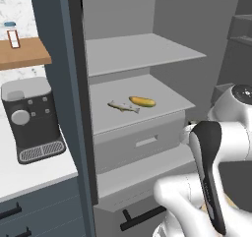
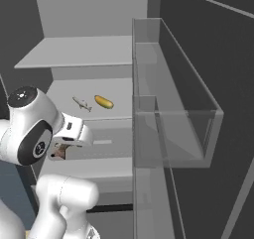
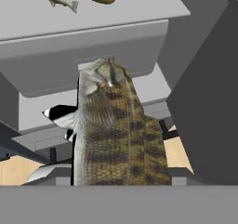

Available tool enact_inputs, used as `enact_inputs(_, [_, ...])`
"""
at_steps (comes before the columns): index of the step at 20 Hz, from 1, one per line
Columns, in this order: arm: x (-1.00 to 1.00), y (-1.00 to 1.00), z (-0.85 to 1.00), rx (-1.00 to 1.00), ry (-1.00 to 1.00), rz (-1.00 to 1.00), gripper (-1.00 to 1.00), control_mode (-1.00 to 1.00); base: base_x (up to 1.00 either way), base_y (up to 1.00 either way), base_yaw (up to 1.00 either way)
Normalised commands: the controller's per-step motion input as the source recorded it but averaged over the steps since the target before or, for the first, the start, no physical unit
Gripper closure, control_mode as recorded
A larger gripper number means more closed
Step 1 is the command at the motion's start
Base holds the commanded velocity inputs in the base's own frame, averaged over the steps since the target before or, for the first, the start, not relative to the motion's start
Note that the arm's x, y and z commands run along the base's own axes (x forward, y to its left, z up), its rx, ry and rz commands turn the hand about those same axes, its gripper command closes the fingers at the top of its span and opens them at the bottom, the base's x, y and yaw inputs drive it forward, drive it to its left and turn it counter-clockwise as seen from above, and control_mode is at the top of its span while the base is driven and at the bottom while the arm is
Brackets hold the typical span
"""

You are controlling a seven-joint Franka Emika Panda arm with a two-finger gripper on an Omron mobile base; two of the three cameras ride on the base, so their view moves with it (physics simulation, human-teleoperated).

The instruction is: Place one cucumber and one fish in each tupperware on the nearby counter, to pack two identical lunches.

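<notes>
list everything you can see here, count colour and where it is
small flat brownish-grey fish on shelf: 1, grey-brown, middle shelf of the open fridge, just left of the cucumber
stubby yellow-green cucumber: 1, yellow-green, same shelf, beside that fish, apart from it
large mottled brown fish: 1, brown with dark patches, close in front of the hand camera, between the fingers
grey fridge shelves: 2, grey, the upper one bare
grey fridge drawer: 1, grey, under the middle shelf
clear door bins: at least 2, transparent, on the open door at right
black coffee machine: 1, black and grey, on the white counter
wooden wall shelf: 1, tan, holds a small jar
gripper: 1, white, shut on the large fish, below the middle shelf
</notes>
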Motion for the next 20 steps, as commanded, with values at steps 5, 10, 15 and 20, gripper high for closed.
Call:
enact_inputs(5, [0.00, 0.00, 0.00, 0.00, 0.00, 0.00, 1.00, -1.00, 0.00, 0.00, 0.00])
enact_inputs(10, [-0.11, 0.01, -0.02, 0.00, 0.00, 0.00, 1.00, 1.00, -0.23, 0.10, 0.00])
enact_inputs(15, [0.00, 0.00, 0.00, 0.00, 0.00, 0.00, 1.00, 1.00, -0.92, 0.61, 0.12])
enact_inputs(20, [0.00, 0.00, 0.00, 0.00, 0.00, 0.00, 1.00, 1.00, -0.65, 1.00, 0.37])
